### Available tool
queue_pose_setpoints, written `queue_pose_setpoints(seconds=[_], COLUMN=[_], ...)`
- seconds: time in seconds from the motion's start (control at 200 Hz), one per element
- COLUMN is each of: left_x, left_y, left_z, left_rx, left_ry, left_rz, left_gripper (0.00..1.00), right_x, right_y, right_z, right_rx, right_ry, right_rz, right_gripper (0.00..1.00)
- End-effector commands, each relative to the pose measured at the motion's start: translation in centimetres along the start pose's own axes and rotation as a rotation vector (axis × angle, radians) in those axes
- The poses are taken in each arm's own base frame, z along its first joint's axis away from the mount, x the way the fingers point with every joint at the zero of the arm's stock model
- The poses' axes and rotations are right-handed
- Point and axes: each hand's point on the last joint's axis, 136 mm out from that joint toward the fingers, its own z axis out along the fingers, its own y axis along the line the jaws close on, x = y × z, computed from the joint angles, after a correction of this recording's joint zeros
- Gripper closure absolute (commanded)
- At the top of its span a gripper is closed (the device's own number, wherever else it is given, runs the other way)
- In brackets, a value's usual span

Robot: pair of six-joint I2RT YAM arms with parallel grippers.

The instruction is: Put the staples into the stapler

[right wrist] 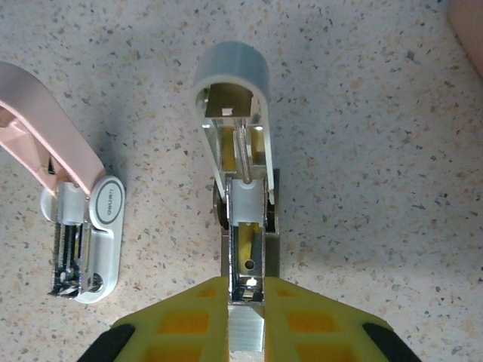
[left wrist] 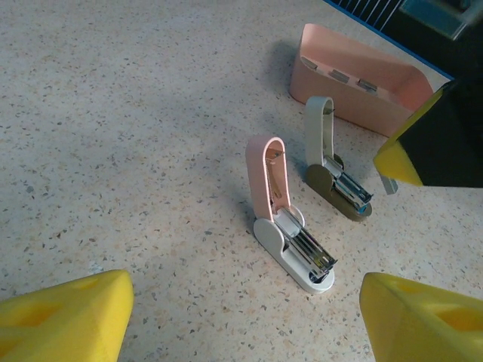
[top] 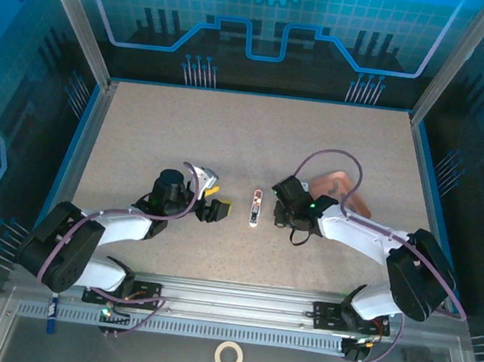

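The right hand (right wrist: 245, 292) pinches the staples (right wrist: 245, 335) at the open grey stapler's (right wrist: 234, 83) tip, the strip mostly hidden in its grip. The left hand (left wrist: 241, 302) is spread wide and holds nothing. The white stapler (left wrist: 290, 237) lies open on the counter (left wrist: 113, 113) just beside the grey one.

Left arm (top: 87, 233) reaches from near-left base toward centre, forearm low. Left hand (top: 219, 205) sits just above the tabletop (top: 230, 136), yellow fingers (left wrist: 68, 317) spread wide. Right arm (top: 375, 240) reaches in from near right. Right hand (right wrist: 245, 294) is low, fingers pinched on a strip of staples at the near end of a grey stapler (right wrist: 241, 151).
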Motion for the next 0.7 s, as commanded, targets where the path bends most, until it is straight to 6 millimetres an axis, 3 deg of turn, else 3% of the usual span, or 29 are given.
queue_pose_setpoints(seconds=[0.0, 0.425, 0.465, 0.695], left_x=[-0.7, -0.7, -0.8, -0.8], left_y=[-0.9, -0.8, -0.8, -0.9], left_z=[0.1, 0.0, -0.1, -0.1], left_rx=[0.043, 0.030, 0.031, 0.033], left_ry=[-0.030, -0.018, -0.017, -0.014], left_rz=[0.056, 0.067, 0.069, 0.072], left_gripper=[0.20, 0.20, 0.20, 0.20], right_x=[-1.3, -0.7, -1.5, -1.3], right_y=[0.9, 0.8, 1.3, 1.1], right_z=[-0.1, 1.1, 0.7, 1.2], right_rx=[-0.001, 0.027, 0.019, 0.034], right_ry=[-0.038, -0.009, -0.025, -0.018], right_rz=[0.015, -0.011, -0.006, -0.014], right_gripper=[0.84, 0.84, 0.84, 0.85])
